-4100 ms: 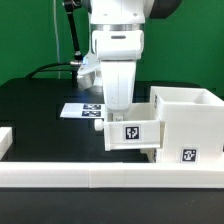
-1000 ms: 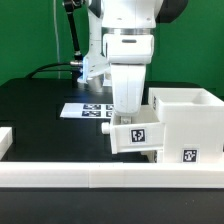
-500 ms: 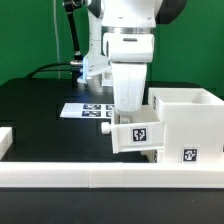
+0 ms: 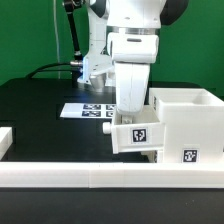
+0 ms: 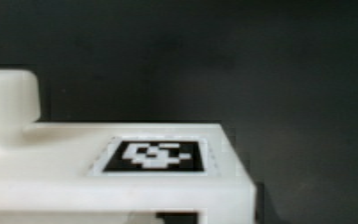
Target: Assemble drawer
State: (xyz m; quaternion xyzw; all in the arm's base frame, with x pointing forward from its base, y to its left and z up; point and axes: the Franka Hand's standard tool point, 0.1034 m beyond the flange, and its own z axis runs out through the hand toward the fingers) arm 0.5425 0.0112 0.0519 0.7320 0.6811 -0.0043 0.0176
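In the exterior view my gripper [image 4: 129, 112] reaches straight down and is shut on a small white tray [image 4: 136, 135] with a black-and-white tag on its front. The tray is slightly tilted and sits against the left side of the tall white box housing [image 4: 187, 118], which is open on top and has a tag low on its front. The wrist view shows the tray's tagged side [image 5: 158, 158] and a rounded white knob [image 5: 3, 100] beside it. My fingers do not show there.
The marker board [image 4: 84, 110] lies on the black table behind the tray. A long low white rail [image 4: 90, 181] runs along the front, and a short white rail end [image 4: 5, 139] sits at the exterior view's left.
Since the oldest frame my gripper and the tray have moved toward the exterior view's right, up against the housing, and the tray has tilted. In the last second they shifted only slightly.
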